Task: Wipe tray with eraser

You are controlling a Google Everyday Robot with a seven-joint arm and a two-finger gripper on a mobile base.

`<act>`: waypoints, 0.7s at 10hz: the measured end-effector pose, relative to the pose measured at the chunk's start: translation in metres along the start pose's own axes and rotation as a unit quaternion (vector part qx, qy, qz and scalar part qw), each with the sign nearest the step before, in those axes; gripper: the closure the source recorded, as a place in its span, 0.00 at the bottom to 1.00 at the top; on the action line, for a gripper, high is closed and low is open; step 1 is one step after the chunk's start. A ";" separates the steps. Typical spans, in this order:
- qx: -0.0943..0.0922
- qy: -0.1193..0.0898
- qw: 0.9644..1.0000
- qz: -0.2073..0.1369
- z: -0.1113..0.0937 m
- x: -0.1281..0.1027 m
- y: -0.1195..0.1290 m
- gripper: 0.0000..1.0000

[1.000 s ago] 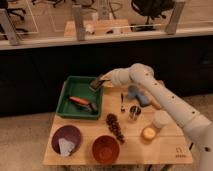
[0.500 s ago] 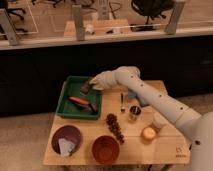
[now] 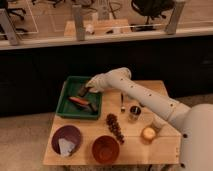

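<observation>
The gripper [image 3: 86, 90] hangs over the green tray [image 3: 64, 97], a small dark eraser [image 3: 82, 91] at its fingertips. 1 white arm reaches leftward across the wooden table [image 3: 165, 145].

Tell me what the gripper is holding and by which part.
The gripper is above the green tray, holding a small dark block that may be the eraser; no grasp point shows.
</observation>
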 end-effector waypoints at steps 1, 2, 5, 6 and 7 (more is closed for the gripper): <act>-0.007 0.003 1.000 0.008 0.011 0.002 0.000 0.85; -0.011 0.005 1.000 0.015 0.019 0.004 -0.001 0.85; -0.018 -0.003 0.999 0.034 0.037 0.004 -0.002 0.85; -0.019 -0.003 0.999 0.035 0.036 0.005 -0.001 0.85; -0.018 -0.002 0.999 0.036 0.035 0.006 0.000 0.85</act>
